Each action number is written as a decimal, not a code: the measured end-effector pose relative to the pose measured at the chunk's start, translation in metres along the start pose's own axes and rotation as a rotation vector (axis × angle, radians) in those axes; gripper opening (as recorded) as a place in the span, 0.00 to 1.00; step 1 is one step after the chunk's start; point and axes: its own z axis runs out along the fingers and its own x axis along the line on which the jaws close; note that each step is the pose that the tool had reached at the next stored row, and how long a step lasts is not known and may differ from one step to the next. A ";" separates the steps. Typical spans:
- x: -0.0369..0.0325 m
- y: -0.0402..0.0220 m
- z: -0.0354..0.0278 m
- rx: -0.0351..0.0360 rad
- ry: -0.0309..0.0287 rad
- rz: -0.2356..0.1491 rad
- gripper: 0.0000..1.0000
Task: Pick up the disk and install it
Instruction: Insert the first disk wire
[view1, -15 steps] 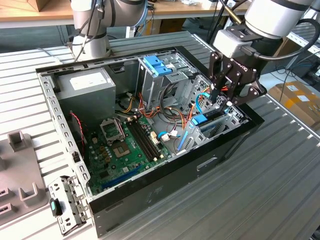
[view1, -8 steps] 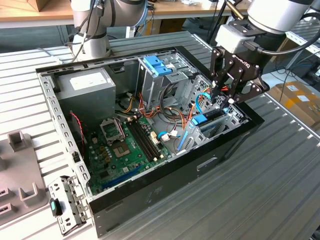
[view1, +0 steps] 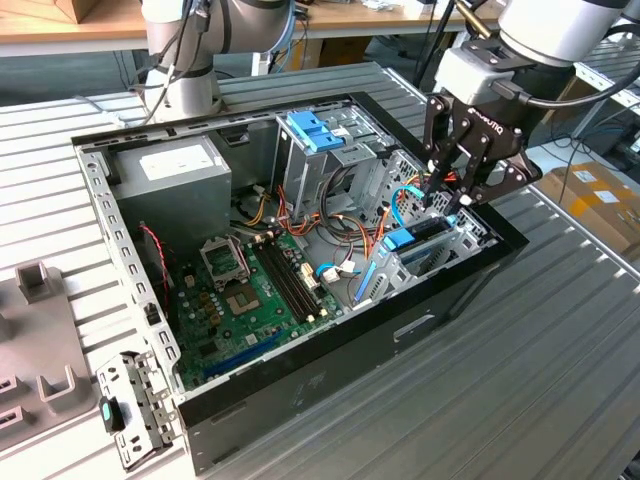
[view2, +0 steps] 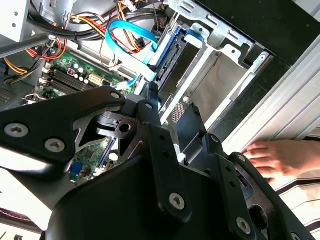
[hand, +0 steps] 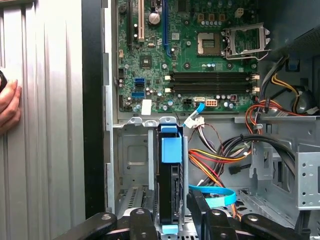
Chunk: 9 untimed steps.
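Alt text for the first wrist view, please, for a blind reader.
The disk, on edge in its light-blue caddy, sits in the computer's drive bay with the gripper at its near end. Beyond are the green motherboard and coloured cables; a hand lies on the table.

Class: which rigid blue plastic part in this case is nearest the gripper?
The light-blue caddy rail on the disk, standing on edge in the bay at the gripper; the blue latch sits apart atop the grey drive cage.
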 end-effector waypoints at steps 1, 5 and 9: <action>-0.0029 -0.0001 0.0000 0.0000 0.0000 0.000 0.43; -0.0131 0.0001 0.0002 0.0000 -0.0001 0.000 0.43; -0.0166 0.0003 0.0045 -0.0001 -0.0001 0.000 0.43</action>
